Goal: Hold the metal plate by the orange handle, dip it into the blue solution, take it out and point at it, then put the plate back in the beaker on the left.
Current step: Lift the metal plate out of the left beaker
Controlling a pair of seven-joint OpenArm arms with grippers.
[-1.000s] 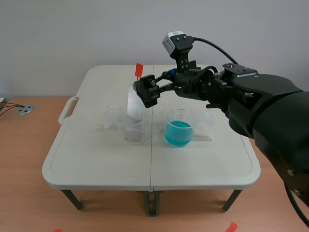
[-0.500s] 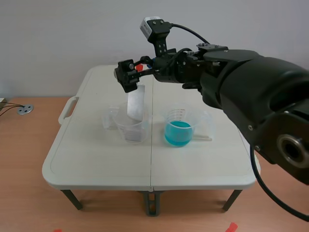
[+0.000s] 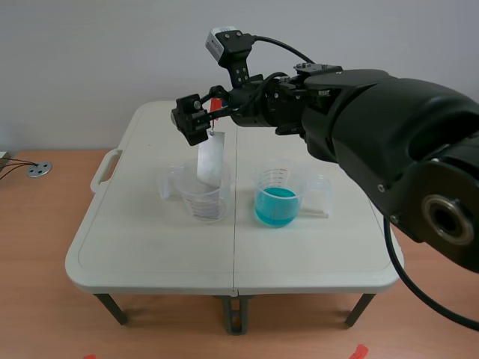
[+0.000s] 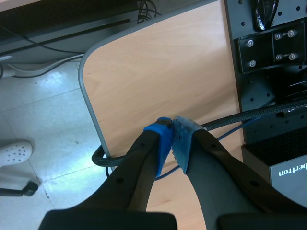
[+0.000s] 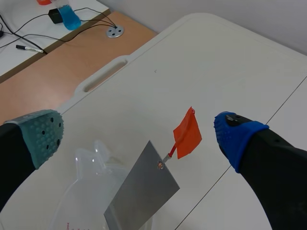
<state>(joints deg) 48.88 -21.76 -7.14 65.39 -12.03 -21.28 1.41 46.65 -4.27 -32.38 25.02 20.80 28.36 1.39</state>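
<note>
Grey rectangular metal plate (image 3: 212,158) leans in clear plastic beaker (image 3: 203,199); right hand (image 3: 197,118) released, flanking its orange flag handle (image 5: 187,134); left hand (image 4: 172,143) clenched empty.

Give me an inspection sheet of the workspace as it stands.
Surface: white folding table, seam down the middle.
Job's things: metal plate stands tilted in the left beaker, orange handle on top; beaker of blue solution beside it.
Clutter: none on the table.
Grippers: right gripper open, fingers either side of the orange handle, not touching; left gripper shut on nothing, off the table.
Cables: camera cable over the right arm; braided cable beyond the left gripper; wires by a grommet.
Surroundings: plain wall.
</note>
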